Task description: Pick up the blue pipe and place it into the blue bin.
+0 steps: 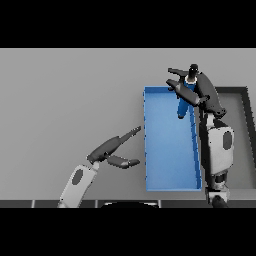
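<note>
Blue pipe (184,102): in my right hand (192,89), hanging tilted over the far right part of the blue bin (170,187); its lower end points down into the bin.
Right hand: my fingers are curled round the upper part of the pipe, gripping it above the bin's far corner.
Left hand (112,152): idle, fingers straight and relaxed, resting over the counter (65,100) just left of the bin.
Done so far: I judge the pick-up finished, since the pipe is off the counter and carried over the bin.
Left to do: letting go; whether the pipe already touches the bin floor I cannot tell.
Dark tray (240,92): to the right of the bin, partly behind my right arm, not involved.
</note>
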You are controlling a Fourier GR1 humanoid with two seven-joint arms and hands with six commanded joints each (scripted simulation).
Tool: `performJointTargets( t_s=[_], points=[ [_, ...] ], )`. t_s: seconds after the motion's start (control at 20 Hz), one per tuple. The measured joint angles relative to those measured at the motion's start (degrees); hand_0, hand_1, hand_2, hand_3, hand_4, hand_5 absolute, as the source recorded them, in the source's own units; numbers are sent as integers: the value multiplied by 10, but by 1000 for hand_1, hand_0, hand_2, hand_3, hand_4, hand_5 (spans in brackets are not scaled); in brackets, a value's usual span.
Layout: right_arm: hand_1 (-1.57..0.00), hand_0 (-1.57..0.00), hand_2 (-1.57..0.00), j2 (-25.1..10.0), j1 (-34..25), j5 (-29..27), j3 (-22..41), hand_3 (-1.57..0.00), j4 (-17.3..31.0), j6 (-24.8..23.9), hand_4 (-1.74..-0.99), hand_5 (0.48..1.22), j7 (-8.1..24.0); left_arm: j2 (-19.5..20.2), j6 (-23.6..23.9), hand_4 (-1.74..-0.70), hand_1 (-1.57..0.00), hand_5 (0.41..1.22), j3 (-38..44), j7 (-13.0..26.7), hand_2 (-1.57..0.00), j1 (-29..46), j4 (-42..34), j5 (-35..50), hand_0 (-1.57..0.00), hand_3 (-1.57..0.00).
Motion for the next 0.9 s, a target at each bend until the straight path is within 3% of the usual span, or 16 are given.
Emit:
performJointTargets(
  t_s=[0.25, 0.5, 0.6, 0.7, 0.75, 0.8, 0.85, 0.9],
  points=[
    [-1571, -1571, -1571, -61, 87, -7, 64, -1571, 26, -84, -1500, 1221, 0, 10, 2, -928, 1, 465, -2, -16, 1, 8, -6, -7, 1, 1],
    [-1571, -1571, -1571, -148, 148, -103, 172, -1571, 39, -203, -1497, 1221, 0, 13, 9, -923, 1, 476, -3, -15, 1, 10, -10, -15, 1, 1],
    [-1571, -1571, -1571, -195, 148, -152, 225, -1005, 44, -243, -1585, 1221, 0, 8, 14, -922, 1, 480, -6, -17, 1, 7, -2, -23, 1, 1],
    [-1571, -1571, -1571, -234, 143, -218, 281, -643, 52, -286, -1641, 1221, 0, 8, 13, -920, 1, 484, -2, -15, 1, 0, -4, -18, 1, 1],
    [-1571, -1571, -1571, -243, 138, -239, 308, -514, 57, -306, -1661, 1221, 0, 12, 10, -919, 1, 486, 0, -17, 1, -1, -4, -16, 1, 1],
    [-1571, -1571, -1571, -268, 132, -274, 333, -411, 59, -330, -1677, 1171, 0, 10, 11, -918, 1, 489, -1, -21, 1, 2, -7, -15, 1, 1],
    [-1571, -1571, -1518, -286, 127, -310, 355, -455, 60, -350, -1626, 1161, 0, 12, 10, -920, 1, 491, 3, -21, 1, -1, -3, -13, 1, 1],
    [-1282, -1355, -1234, -303, 114, -347, 385, -364, 58, -376, -1553, 1154, 0, 8, 9, -919, 1, 493, 1, -16, 1, 0, -8, -9, 1, 1]
  ],
)
